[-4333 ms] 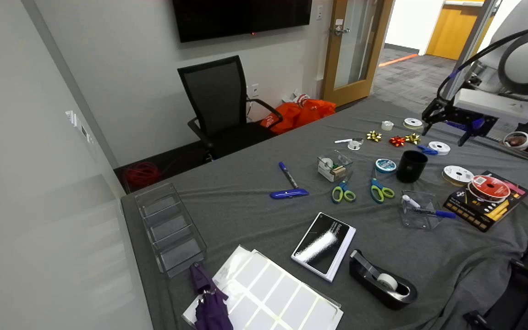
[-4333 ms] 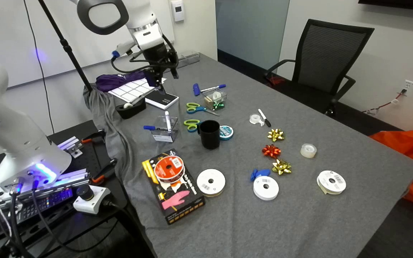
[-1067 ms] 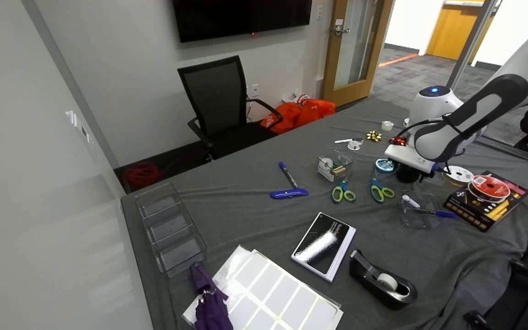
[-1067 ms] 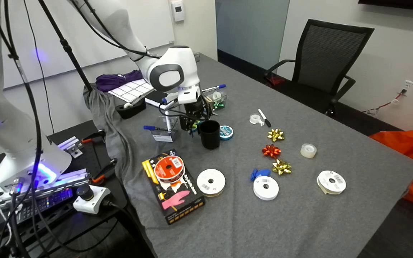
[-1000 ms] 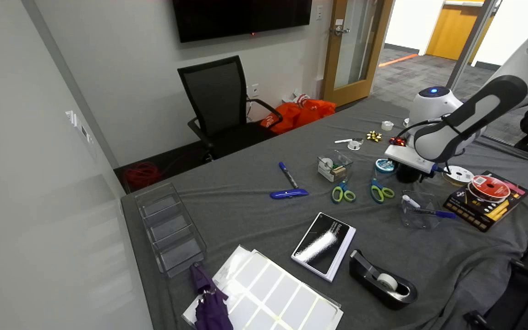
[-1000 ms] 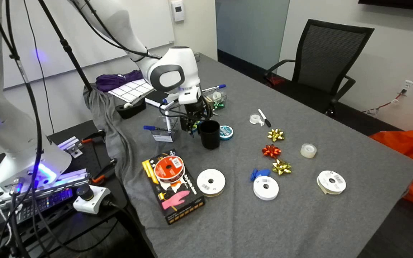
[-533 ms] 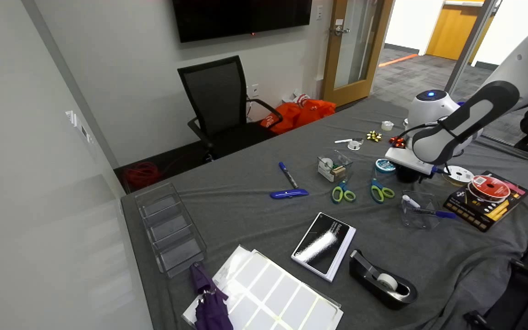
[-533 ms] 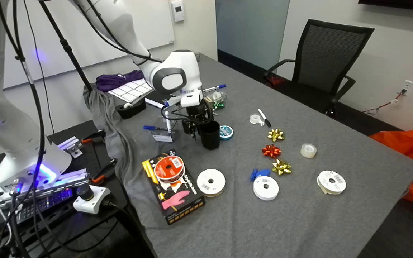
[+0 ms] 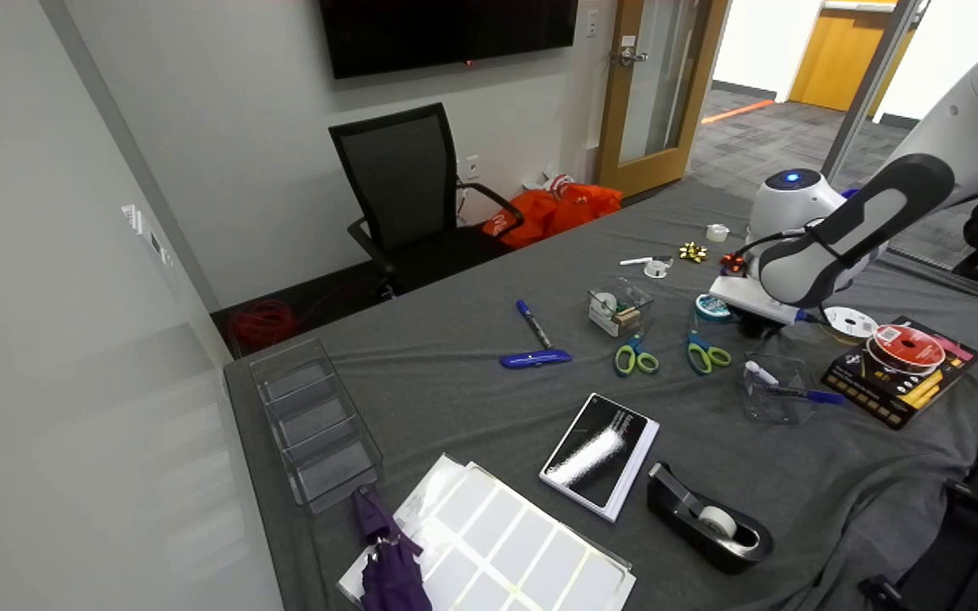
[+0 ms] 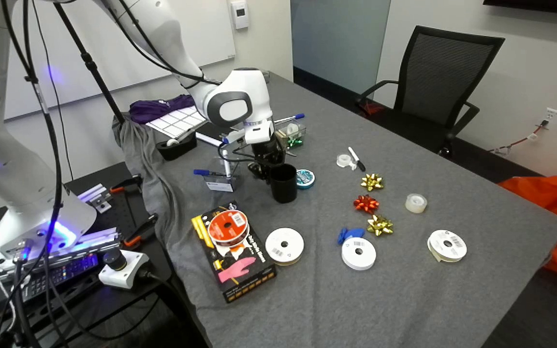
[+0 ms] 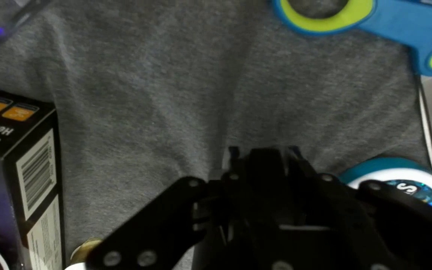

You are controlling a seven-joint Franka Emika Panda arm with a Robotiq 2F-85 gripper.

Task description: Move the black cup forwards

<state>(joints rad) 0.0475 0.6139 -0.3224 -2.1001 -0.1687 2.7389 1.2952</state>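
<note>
The black cup stands upright on the grey cloth, its handle side turned toward the robot base. My gripper points down at that side, and its narrowed jaws flank a dark upright piece that looks like the cup's handle. One fingertip lies close along its left; a thin light sliver shows on the right. Dark on dark hides the exact contact and most of the cup in the wrist view. In an exterior view the white wrist housing covers most of the cup.
Beside the cup lies a round teal tin. Scissors and a clear holder with markers are close by. A black glove box and a white ribbon spool lie nearer the camera in an exterior view.
From high over the table, the arm has come down to the cup and lowered slightly more. The fingers have drawn together at the handle, and the cup has shifted very slightly.
</note>
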